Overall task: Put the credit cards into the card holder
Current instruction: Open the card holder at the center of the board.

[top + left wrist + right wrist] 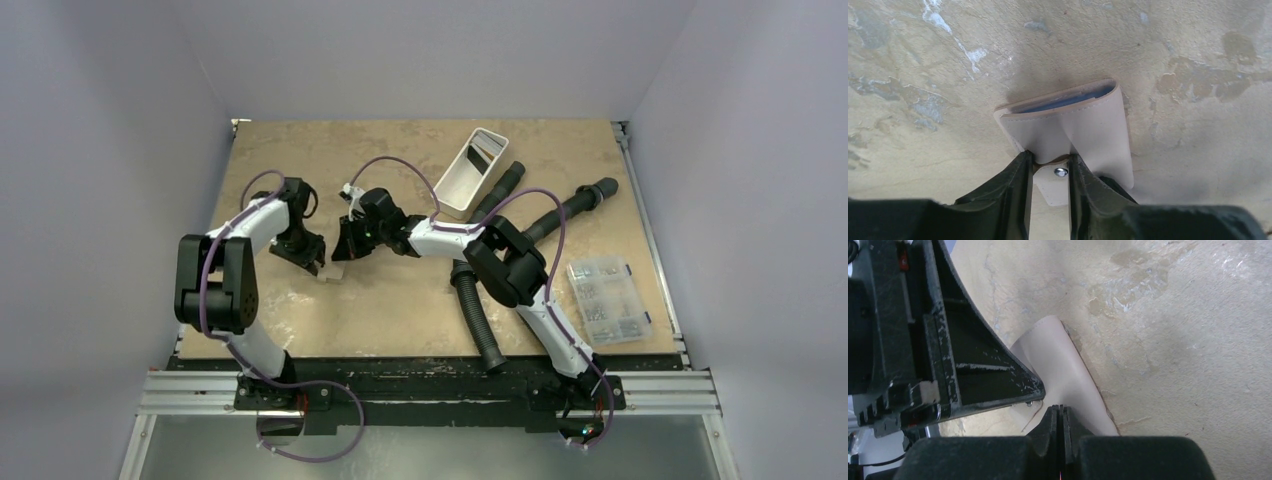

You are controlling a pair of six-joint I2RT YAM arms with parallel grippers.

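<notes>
The tan card holder (1083, 130) lies folded on the table, with its snap tab (1055, 187) towards me. A light blue card edge (1068, 100) shows inside its open far side. My left gripper (1048, 161) is closed on the holder's near edge, one finger on each side of the tab, and the leaf creases between them. My right gripper (1059, 410) is shut, its tips pressed against the holder's leaf (1063, 365) with nothing seen between them. In the top view both grippers, left (305, 255) and right (345, 245), meet at the holder (330, 272). The black and orange-tan cards are hidden.
A white rectangular tray (455, 185) with a dark patch inside stands at the back. Black corrugated hoses (478, 315) lie beside and under the right arm. A clear compartment box (607, 298) sits at the right. The left gripper's finger (948, 365) fills the right wrist view's left side.
</notes>
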